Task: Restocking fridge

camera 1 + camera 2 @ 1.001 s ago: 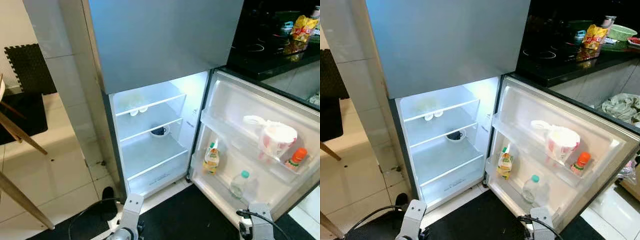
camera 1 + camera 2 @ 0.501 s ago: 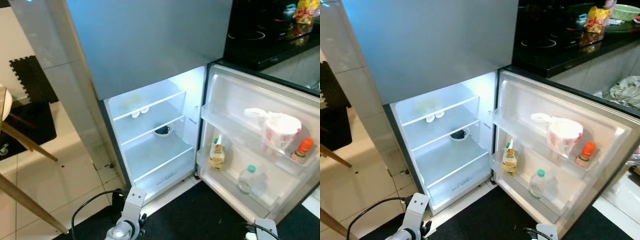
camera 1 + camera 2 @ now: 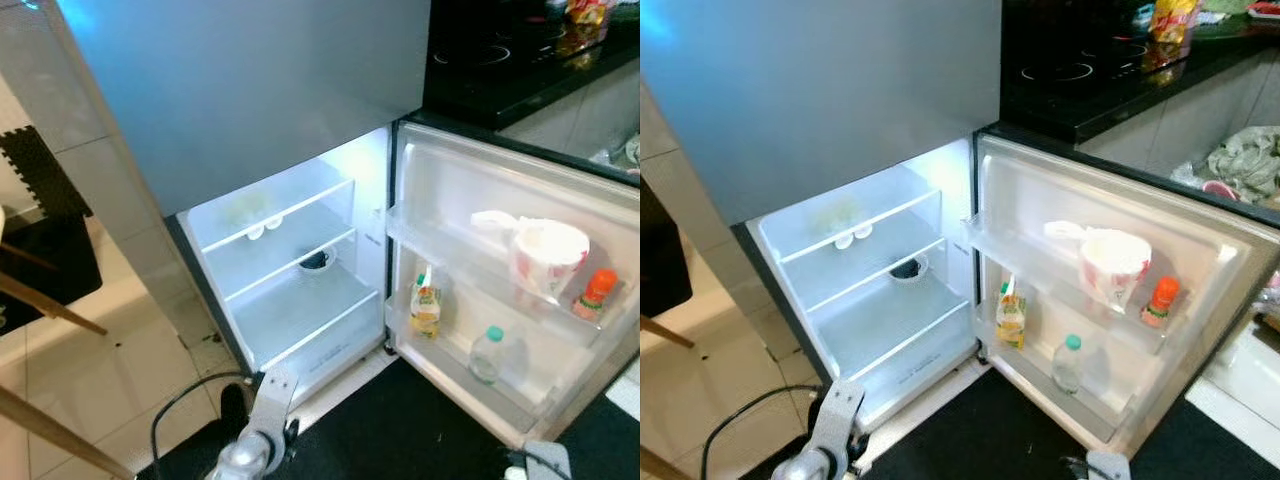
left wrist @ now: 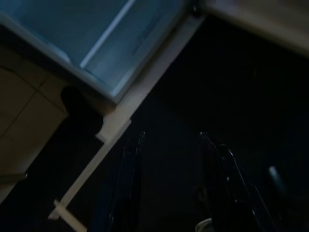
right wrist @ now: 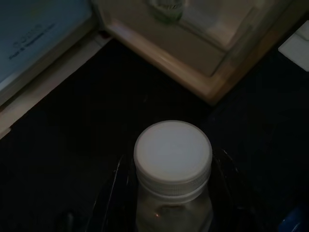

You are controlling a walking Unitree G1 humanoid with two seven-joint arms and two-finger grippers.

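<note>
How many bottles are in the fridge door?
3: a yellow-labelled juice bottle and a clear green-capped bottle in the lower door shelf, an orange-capped bottle in the upper. Others may hide behind the white bag.

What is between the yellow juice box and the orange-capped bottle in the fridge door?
A clear bottle with a green cap stands between the juice box and the orange-capped bottle, in both eye views.

fridge (image 3: 290,250) interior lit bright | head views soft | wrist views dark
</note>
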